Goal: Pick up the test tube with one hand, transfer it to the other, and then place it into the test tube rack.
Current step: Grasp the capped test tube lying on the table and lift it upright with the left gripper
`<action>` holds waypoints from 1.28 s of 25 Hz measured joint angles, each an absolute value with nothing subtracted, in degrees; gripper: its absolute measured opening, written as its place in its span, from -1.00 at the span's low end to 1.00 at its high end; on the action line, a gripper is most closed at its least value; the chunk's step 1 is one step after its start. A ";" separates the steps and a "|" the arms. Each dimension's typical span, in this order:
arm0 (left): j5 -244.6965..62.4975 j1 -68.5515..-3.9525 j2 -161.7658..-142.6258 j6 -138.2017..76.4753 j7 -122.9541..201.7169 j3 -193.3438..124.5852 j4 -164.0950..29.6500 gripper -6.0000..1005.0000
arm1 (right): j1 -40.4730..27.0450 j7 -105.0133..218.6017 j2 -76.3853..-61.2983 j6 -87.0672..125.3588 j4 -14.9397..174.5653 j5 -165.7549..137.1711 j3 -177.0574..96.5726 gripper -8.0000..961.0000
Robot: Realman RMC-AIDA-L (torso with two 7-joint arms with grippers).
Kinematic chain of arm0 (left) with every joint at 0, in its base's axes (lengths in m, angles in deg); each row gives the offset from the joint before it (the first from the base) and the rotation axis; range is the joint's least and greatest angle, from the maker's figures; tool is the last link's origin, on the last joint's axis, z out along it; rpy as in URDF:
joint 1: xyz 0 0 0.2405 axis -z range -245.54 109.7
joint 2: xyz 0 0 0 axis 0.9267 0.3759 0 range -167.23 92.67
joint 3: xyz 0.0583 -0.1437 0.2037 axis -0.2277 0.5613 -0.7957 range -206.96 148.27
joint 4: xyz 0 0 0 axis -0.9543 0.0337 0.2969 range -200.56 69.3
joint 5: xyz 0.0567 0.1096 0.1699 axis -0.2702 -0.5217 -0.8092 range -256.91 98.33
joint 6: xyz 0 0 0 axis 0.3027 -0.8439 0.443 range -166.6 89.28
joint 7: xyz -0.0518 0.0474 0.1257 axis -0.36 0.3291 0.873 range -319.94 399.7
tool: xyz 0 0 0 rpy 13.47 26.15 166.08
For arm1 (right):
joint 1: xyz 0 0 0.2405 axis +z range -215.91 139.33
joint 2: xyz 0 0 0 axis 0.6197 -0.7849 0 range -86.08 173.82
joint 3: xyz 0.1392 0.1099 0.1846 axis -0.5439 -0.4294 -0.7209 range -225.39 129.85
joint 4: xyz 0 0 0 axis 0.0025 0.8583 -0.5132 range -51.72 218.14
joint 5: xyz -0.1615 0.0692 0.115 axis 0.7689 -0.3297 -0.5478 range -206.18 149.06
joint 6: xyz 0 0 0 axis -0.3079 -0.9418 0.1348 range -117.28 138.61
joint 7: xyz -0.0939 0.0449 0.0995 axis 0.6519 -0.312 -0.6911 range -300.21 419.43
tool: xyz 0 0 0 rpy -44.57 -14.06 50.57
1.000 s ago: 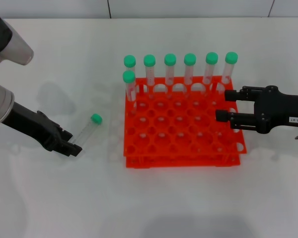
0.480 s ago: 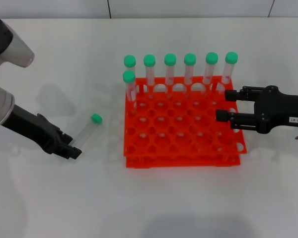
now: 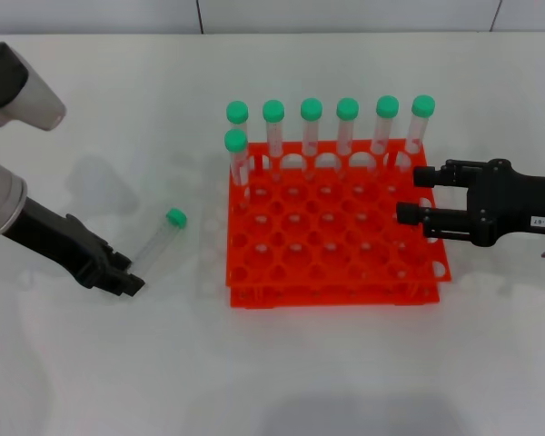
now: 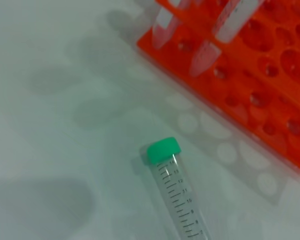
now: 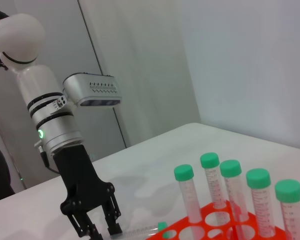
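- Lying flat on the white table [image 3: 345, 372], the test tube [image 3: 158, 239] points its green cap away from us and its clear end toward our left gripper [image 3: 127, 280].
- Our left gripper sits low at that clear end; from the right wrist view its fingers [image 5: 113, 220] stand parted with the tube's end just between or beside them, nothing clamped, though we cannot tell if they touch it.
- Left of the test tube rack [image 3: 331, 238], the tube lies apart from it.
- Seven capped tubes [image 3: 347, 125] stand upright along the rack's far side.
- Our right gripper [image 3: 409, 194] hovers over the rack's right edge, fingers apart, holding nothing.
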State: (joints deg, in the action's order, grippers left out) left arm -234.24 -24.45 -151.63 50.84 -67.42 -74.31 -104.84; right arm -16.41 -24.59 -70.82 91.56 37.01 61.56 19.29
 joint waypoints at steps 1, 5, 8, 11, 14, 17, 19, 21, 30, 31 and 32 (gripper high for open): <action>-234.46 -24.43 -151.68 50.82 -67.54 -74.28 -104.85 -0.11 | -16.41 -24.59 -70.82 91.57 36.99 61.55 19.29 0.35; -234.54 -24.43 -151.70 50.81 -67.63 -74.03 -104.84 -0.17 | -16.41 -24.59 -70.83 91.60 36.99 61.52 19.29 0.35; -234.41 -24.42 -151.56 50.72 -67.65 -73.91 -104.84 -0.23 | -16.41 -24.59 -70.82 91.62 37.00 61.52 19.29 0.35; -234.43 -24.42 -151.55 49.96 -67.67 -73.90 -104.84 -0.27 | -16.41 -24.59 -70.83 91.62 37.02 61.52 19.29 0.35; -234.48 -24.41 -151.58 49.53 -67.70 -73.90 -104.83 -0.29 | -16.41 -24.59 -70.82 91.61 37.04 61.52 19.29 0.35; -234.44 -24.40 -151.57 49.44 -67.77 -73.90 -104.84 -0.30 | -16.41 -24.59 -70.82 91.56 37.06 61.50 19.29 0.35; -234.37 -24.36 -151.54 49.42 -67.80 -73.91 -104.86 -0.30 | -16.40 -24.59 -70.82 91.53 37.07 61.47 19.29 0.35; -234.37 -24.33 -151.52 49.41 -67.84 -73.90 -104.88 -0.30 | -16.38 -24.59 -70.82 91.52 37.07 61.46 19.26 0.35; -234.40 -24.32 -151.46 49.27 -67.88 -74.03 -104.96 -0.37 | -16.19 -24.57 -70.82 91.37 37.07 61.43 19.20 0.35; -234.40 -24.33 -151.46 49.26 -67.88 -74.02 -105.02 -0.39 | -16.21 -24.50 -70.82 91.36 37.07 61.43 19.20 0.35; -234.40 -24.33 -151.45 49.22 -67.88 -74.02 -105.09 -0.40 | -16.23 -24.38 -70.82 91.35 37.07 61.41 19.20 0.35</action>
